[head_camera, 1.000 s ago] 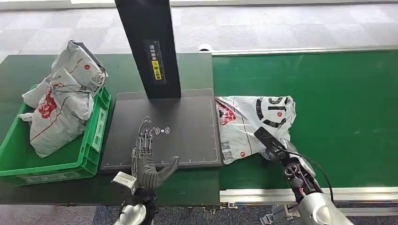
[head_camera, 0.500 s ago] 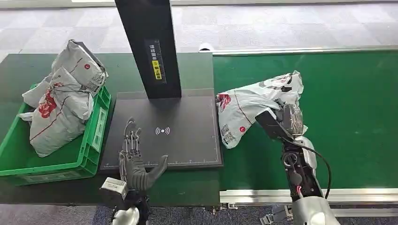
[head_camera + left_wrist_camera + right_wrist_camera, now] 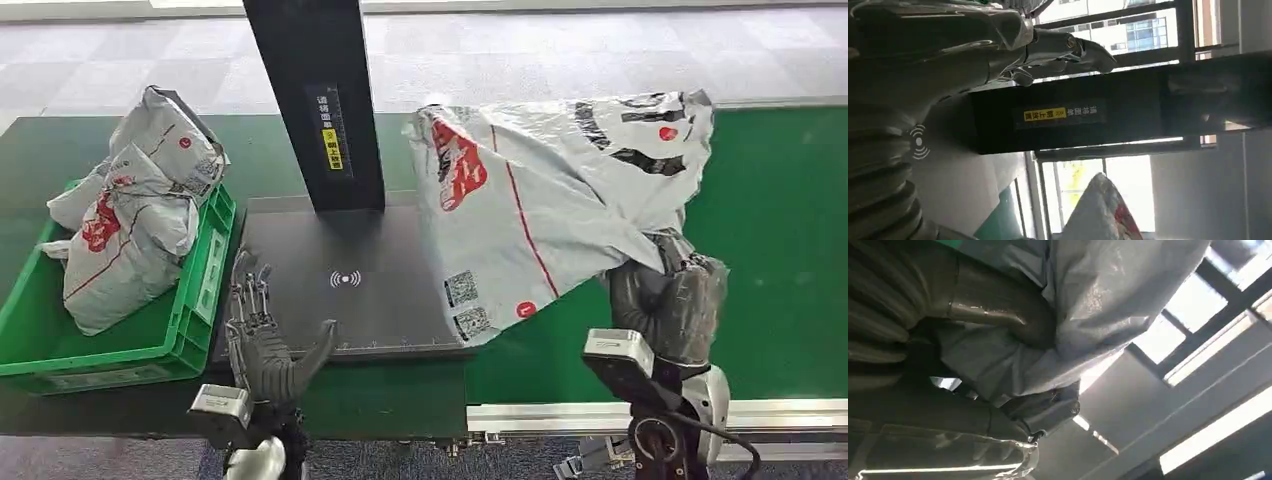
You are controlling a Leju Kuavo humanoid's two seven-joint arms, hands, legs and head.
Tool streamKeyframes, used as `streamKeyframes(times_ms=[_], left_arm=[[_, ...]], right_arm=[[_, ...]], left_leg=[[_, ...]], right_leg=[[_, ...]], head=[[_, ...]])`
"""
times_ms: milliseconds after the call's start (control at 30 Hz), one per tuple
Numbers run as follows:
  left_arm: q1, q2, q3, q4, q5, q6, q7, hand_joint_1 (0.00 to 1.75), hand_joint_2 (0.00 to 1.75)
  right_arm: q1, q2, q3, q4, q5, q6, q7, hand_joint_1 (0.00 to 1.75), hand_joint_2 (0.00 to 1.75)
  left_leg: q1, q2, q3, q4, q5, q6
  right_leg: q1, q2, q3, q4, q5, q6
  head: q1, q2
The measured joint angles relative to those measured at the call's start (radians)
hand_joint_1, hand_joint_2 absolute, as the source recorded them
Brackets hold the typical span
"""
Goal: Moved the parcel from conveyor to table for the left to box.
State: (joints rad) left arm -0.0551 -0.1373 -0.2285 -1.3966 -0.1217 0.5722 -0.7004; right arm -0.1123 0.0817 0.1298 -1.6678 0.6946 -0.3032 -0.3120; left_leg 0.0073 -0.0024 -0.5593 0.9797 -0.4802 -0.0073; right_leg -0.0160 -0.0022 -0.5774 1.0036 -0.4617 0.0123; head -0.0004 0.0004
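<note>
A grey plastic parcel (image 3: pixel 550 190) with red and black print hangs in the air, spread wide over the edge between the green conveyor (image 3: pixel 780 220) and the dark scanner pad (image 3: pixel 340 280). My right hand (image 3: pixel 668 300) grips it from below at its lower right corner; in the right wrist view the thumb (image 3: pixel 998 315) presses into the grey parcel (image 3: pixel 1088 300). My left hand (image 3: pixel 262 340) rests open at the pad's front left edge, fingers spread and pointing forward. The left wrist view shows its fingers (image 3: pixel 1068 50) before the black post (image 3: pixel 1098 120).
A green crate (image 3: pixel 190 310) at the left holds several grey parcels (image 3: pixel 130 220) piled above its rim. A black post (image 3: pixel 320 100) with a yellow label stands at the back of the pad. The conveyor's metal rail (image 3: pixel 560 415) runs along the front.
My right hand has lifted the parcel off the conveyor, raising it high and leftward so it now hangs unfolded over the pad's right side. My left hand has drifted slightly left and nearer.
</note>
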Motion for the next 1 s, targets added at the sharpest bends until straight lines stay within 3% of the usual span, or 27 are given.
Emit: streamKeyframes(times_ms=[200, 467, 500, 600, 633, 1000], left_arm=[[-0.021, 0.005, 0.026, -0.027, 0.028, 0.075, 0.0, 0.0, 1.75], [-0.027, 0.029, 0.074, -0.058, 0.039, 0.113, 0.0, 0.0, 1.75], [-0.026, 0.03, 0.081, -0.063, 0.039, 0.118, 0.0, 0.0, 1.75], [-0.022, 0.031, 0.105, -0.079, 0.039, 0.119, 0.0, 0.0, 1.75], [-0.017, 0.031, 0.113, -0.085, 0.037, 0.119, 0.0, 0.0, 1.75], [0.024, 0.022, 0.162, -0.129, 0.012, 0.117, 0.0, 0.0, 1.75]], right_arm=[[-0.089, 0.063, 0.161, 0.187, -0.088, 0.147, 0.017, 1.75, 1.75], [-0.17, 0.128, 0.279, 0.382, -0.073, 0.181, 0.03, 1.75, 1.75], [-0.175, 0.13, 0.292, 0.391, -0.068, 0.196, 0.033, 1.41, 1.75], [-0.188, 0.142, 0.333, 0.426, -0.047, 0.211, 0.066, 1.41, 1.75], [-0.193, 0.146, 0.343, 0.439, -0.039, 0.209, 0.085, 0.0, 1.75], [-0.217, 0.155, 0.364, 0.535, -0.027, 0.159, 0.139, 0.0, 1.75]], left_leg=[[0.002, 0.002, 0.001, 0.0, 0.002, -0.002], [0.002, 0.001, -0.001, 0.0, 0.002, -0.002], [0.002, 0.001, -0.001, 0.0, 0.001, -0.002], [0.002, 0.002, -0.001, 0.0, 0.001, -0.002], [0.002, 0.001, -0.001, 0.0, 0.001, -0.002], [0.002, 0.002, 0.0, 0.0, 0.001, -0.002]], right_leg=[[0.002, 0.001, 0.0, 0.001, 0.001, -0.001], [0.002, 0.001, -0.001, 0.001, 0.001, -0.001], [0.002, 0.001, -0.001, 0.001, 0.001, -0.001], [0.002, 0.001, -0.001, 0.0, 0.001, -0.001], [0.002, 0.001, -0.001, 0.0, 0.001, -0.001], [0.002, 0.001, -0.001, 0.0, 0.001, -0.001]], head=[[0.0, 0.0], [0.0, 0.0], [0.0, 0.0], [0.0, 0.0], [0.0, 0.0], [0.0, 0.0]])
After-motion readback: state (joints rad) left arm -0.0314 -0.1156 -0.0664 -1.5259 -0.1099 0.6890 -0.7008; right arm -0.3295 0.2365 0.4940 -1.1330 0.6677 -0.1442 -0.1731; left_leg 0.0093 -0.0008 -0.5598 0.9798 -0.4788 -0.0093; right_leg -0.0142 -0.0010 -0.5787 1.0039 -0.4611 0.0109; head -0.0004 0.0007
